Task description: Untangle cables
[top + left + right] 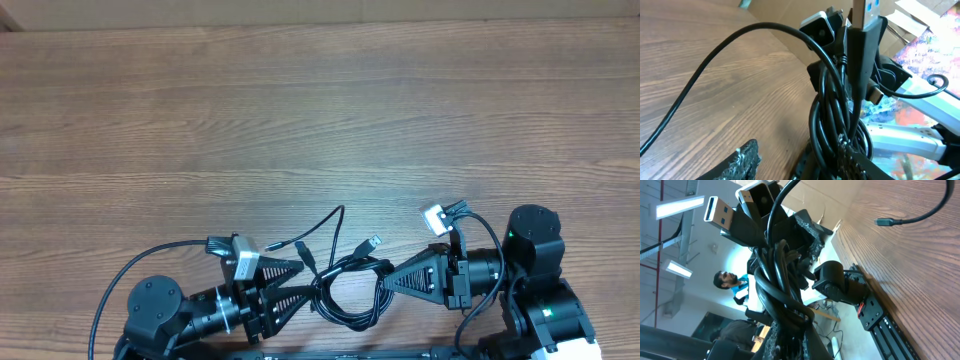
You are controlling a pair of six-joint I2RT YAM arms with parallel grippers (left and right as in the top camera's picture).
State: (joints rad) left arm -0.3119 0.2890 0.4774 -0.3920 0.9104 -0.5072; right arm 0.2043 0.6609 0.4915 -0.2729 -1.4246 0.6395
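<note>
The cables (345, 285) hang as a tangle of thin black loops in the air above the table's front edge, between my two grippers. Loose ends reach up-table: one has a silver plug (372, 243), another curves only a short way out. My right gripper (386, 279) is shut on the bundle's right side; in the right wrist view the cables (780, 280) rise from its fingers (790, 342) with a USB plug (720, 210) on top. My left gripper (308, 280) stands open at the bundle's left side. In the left wrist view the cables (835, 115) lean against its right finger (860, 165).
The wooden table (320, 120) stretches away beyond the tangle. A small plug (885, 222) on a loose cord hangs above the wood. Both arm bases (155, 305) (535, 250) crowd the front edge. People stand in the room beyond the table.
</note>
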